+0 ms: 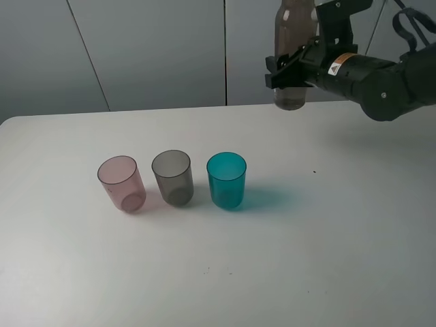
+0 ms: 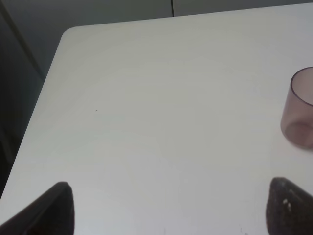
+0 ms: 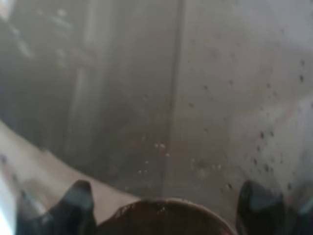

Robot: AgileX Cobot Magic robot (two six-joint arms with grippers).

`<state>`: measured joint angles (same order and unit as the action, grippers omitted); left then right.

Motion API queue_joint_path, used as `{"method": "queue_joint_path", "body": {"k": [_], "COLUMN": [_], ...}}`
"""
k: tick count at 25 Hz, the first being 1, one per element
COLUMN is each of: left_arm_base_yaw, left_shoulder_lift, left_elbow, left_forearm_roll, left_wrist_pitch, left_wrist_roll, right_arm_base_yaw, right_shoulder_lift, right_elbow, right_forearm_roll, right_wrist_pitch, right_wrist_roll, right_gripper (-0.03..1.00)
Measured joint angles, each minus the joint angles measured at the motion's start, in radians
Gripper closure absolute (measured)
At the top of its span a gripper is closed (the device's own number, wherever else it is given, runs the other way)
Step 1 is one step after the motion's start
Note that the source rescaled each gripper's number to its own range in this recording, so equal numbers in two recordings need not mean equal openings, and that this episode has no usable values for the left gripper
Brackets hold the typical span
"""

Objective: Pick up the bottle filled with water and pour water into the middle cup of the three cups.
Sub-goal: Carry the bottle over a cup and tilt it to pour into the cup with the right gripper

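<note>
Right fingers (image 1: 280,75) clamp bottle (image 1: 293,27) aloft | left fingers (image 2: 54,210) spread, empty | teal cup (image 1: 226,180) nearest

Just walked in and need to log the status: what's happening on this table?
The right arm has its jaws shut on a smoky brown bottle, holding it upright in the air above the far right of the white table. Three cups stand in a row nearer the front: pink cup, grey cup in the middle, teal cup. The bottle is not over any cup yet. The left arm has its jaws open near the pink cup, holding nothing.
</note>
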<state>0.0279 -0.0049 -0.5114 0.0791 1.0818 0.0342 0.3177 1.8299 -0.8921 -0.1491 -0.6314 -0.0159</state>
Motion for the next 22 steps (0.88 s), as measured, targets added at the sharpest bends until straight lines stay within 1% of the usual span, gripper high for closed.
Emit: {"method": "queue_joint_path", "body": {"k": [3, 9, 16, 19, 22], "left_arm_base_yaw": [0.0, 0.0, 0.0, 0.0, 0.0], "left_shoulder_lift": [0.0, 0.0, 0.0, 0.0, 0.0], "left_elbow": [0.0, 0.0, 0.0, 0.0, 0.0], "left_forearm_roll": [0.0, 0.0, 0.0, 0.0, 0.0], "left_wrist_pitch": [0.0, 0.0, 0.0, 0.0, 0.0], "left_wrist_roll": [0.0, -0.004, -0.004, -0.004, -0.004], "right_arm_base_yaw": [0.033, 0.097, 0.14, 0.149, 0.156], "right_shoulder_lift": [0.07, 0.231, 0.35, 0.382, 0.4], "right_elbow": [-0.074, -0.224, -0.362, -0.406, -0.434], "right_forearm_roll": [-0.059, -0.239, -0.312, -0.339, -0.368], "right_wrist_pitch": [-0.009, -0.007, -0.018, -0.021, -0.021], "right_wrist_roll": [0.0, -0.001, -0.01, -0.06, -0.157], "right_gripper": [0.97, 0.97, 0.97, 0.97, 0.97]}}
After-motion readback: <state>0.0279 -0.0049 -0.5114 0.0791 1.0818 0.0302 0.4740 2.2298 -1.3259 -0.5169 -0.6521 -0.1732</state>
